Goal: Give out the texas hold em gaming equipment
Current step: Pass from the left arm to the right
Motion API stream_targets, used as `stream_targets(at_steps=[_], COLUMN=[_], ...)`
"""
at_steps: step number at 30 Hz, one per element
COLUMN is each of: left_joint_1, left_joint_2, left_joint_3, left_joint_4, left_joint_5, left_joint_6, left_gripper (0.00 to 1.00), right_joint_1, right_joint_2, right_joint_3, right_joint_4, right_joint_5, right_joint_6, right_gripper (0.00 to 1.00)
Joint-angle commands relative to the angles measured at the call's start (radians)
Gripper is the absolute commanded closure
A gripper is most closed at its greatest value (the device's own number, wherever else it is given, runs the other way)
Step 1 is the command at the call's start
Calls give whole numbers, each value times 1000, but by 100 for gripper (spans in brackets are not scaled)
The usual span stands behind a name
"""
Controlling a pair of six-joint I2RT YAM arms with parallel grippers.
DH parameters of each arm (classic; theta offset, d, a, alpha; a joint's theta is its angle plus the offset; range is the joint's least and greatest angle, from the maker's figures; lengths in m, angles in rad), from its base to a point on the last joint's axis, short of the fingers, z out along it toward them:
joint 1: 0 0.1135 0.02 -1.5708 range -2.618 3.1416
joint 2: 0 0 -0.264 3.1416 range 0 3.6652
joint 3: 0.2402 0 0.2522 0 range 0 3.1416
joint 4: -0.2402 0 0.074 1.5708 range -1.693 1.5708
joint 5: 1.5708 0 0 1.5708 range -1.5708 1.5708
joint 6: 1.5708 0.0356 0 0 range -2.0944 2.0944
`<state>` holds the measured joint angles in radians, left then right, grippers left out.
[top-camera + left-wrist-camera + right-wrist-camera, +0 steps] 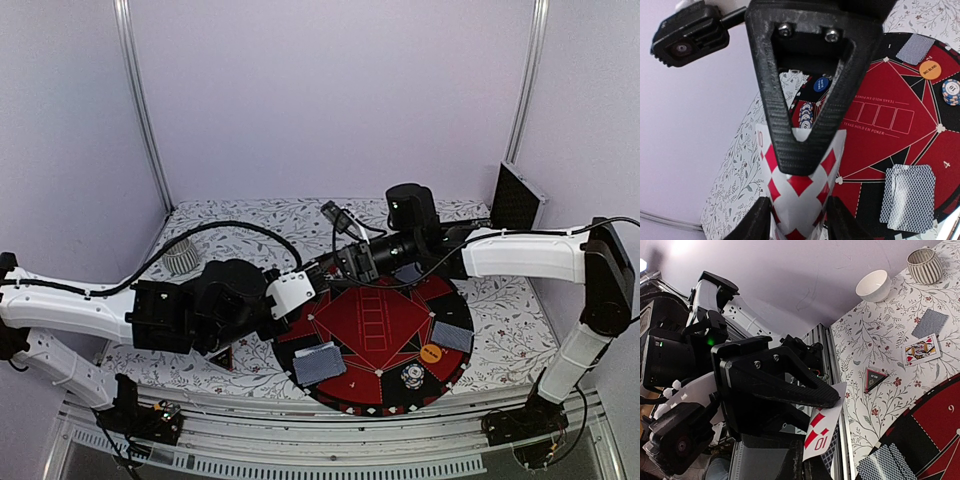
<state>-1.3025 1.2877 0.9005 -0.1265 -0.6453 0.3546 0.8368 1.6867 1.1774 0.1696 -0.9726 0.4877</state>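
Note:
In the left wrist view my left gripper [797, 220] is partly open, with a ten of diamonds [800, 182] between its fingers. My right gripper [836, 401] is shut on the upper edge of that ten of diamonds [822, 432]; grey-blue card backs [832, 457] show behind it. From above, the two grippers meet at the round mat's [385, 325] left rim. On the mat lie two face-down card piles [320, 362] [452, 336], an orange disc [431, 353] and a chip stack [412, 377]. A blue disc [821, 84] sits by more chips [806, 115].
A black-red triangle [875, 378], a face-up court card [922, 351] and a face-down card [930, 322] lie on the floral cloth left of the mat. A white bowl [874, 285] and a ribbed cup [181, 257] stand further left. A black box [517, 197] leans at the back right.

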Motion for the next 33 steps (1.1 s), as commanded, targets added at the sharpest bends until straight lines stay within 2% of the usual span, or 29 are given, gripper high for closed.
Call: stream_targets(at_steps=[1, 3, 4, 7, 9, 11, 13, 15, 18, 24, 27, 28, 29, 31, 32, 33], left_joint_1=[-17, -16, -16, -14, 23, 114, 207, 266, 291, 293, 291, 290, 291, 291, 289, 282], left_joint_2=[-1, -10, -18, -61, -107, -158, -198, -219, -206, -56, -36, -38, -41, -62, -82, -103], left_joint_3=[25, 27, 29, 48, 66, 63, 38, 24, 41, 153, 151, 145, 144, 129, 113, 92], left_joint_4=[-18, -31, -43, -96, -148, -160, -124, -91, -86, -204, -181, -170, -166, -156, -143, -133], left_joint_5=[-3, 13, 36, 163, 415, 707, 895, 1023, 1117, 1229, 1248, 1249, 1234, 1194, 1161, 1091], left_joint_6=[-8, -22, -42, -123, -187, -249, -321, -356, -378, -372, -371, -371, -372, -375, -373, -368], left_gripper=[59, 56, 49, 5, 2, 2, 2, 7, 14, 42, 65, 80, 99, 100, 100, 100], right_joint_1=[3, 2, 2, 0, 2, 15, 27, 36, 59, 74, 80, 80, 80, 80, 80, 78], right_joint_2=[-36, -58, -68, -112, -152, -211, -261, -284, -297, -289, -284, -286, -290, -304, -311, -323], right_joint_3=[17, 15, 18, 22, 14, -18, -54, -58, -56, -40, -37, -39, -42, -53, -59, -66], right_joint_4=[-16, -64, -98, -225, -341, -418, -453, -486, -495, -465, -455, -452, -449, -443, -437, -429], right_joint_5=[-9, 7, 15, 31, -3, -52, -50, -33, 39, 107, 119, 126, 134, 155, 187, 241], right_joint_6=[-35, -84, -116, -233, -386, -542, -662, -723, -788, -809, -803, -801, -800, -798, -794, -780], right_gripper=[98, 98, 98, 98, 98, 98, 98, 98, 98, 98, 98, 98, 98, 98, 94, 81])
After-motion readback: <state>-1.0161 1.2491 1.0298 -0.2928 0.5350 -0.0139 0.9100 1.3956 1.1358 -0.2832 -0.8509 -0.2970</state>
